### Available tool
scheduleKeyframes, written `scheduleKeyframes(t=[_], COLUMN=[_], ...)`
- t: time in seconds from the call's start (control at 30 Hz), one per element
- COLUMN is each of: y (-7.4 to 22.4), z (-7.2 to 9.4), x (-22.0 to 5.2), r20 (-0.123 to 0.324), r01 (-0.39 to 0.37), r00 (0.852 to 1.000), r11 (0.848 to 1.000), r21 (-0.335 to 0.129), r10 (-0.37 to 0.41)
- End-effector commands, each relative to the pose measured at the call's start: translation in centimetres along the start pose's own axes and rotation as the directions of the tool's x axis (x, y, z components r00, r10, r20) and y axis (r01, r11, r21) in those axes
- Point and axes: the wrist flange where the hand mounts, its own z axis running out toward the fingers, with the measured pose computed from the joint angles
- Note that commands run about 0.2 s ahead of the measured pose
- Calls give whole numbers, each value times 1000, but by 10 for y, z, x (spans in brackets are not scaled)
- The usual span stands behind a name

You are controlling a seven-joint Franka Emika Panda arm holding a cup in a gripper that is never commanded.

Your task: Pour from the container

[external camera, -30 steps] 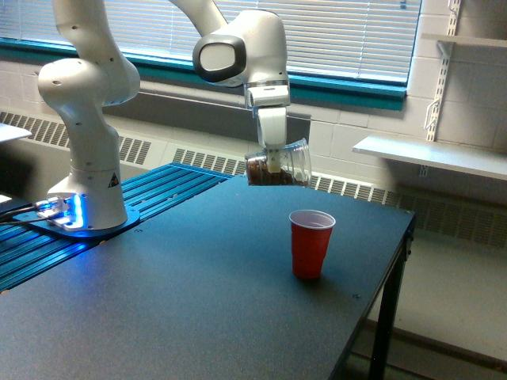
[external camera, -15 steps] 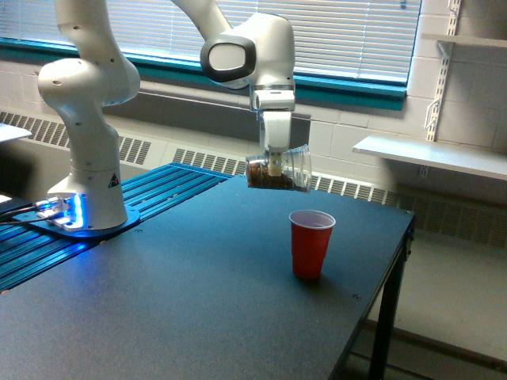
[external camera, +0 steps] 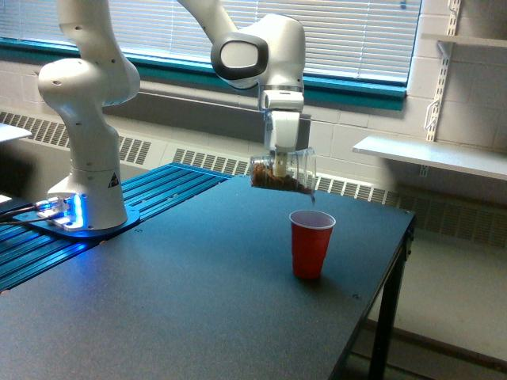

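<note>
The container (external camera: 283, 172) is a clear plastic cup with brown granular bits along its lower side. It hangs tipped on its side, mouth toward the exterior view's right, above and just left of the red cup. My gripper (external camera: 280, 167) is shut on it from above. A small bit (external camera: 312, 198) shows in the air below the container's mouth, over the red cup (external camera: 310, 244). The red cup stands upright on the dark table (external camera: 198, 301), white inside showing.
The arm's white base (external camera: 83, 142) stands at the exterior view's left on blue slats. The table's right edge and leg (external camera: 388, 301) are close to the red cup. A white shelf (external camera: 432, 154) is on the wall at the right.
The gripper and the container have moved toward the exterior view's right, nearer over the red cup. The container has tipped a little further, and a bit now falls from its mouth.
</note>
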Motion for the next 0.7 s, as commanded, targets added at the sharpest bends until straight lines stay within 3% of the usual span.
scheduleKeyframes(t=[0.03,0.7], y=[-8,-12], z=[-1,3], x=[1,-1], r20=[8,41], r01=[10,43], r00=[1000,998], r11=[1000,997], r21=[-26,-72], r10=[-10,-40])
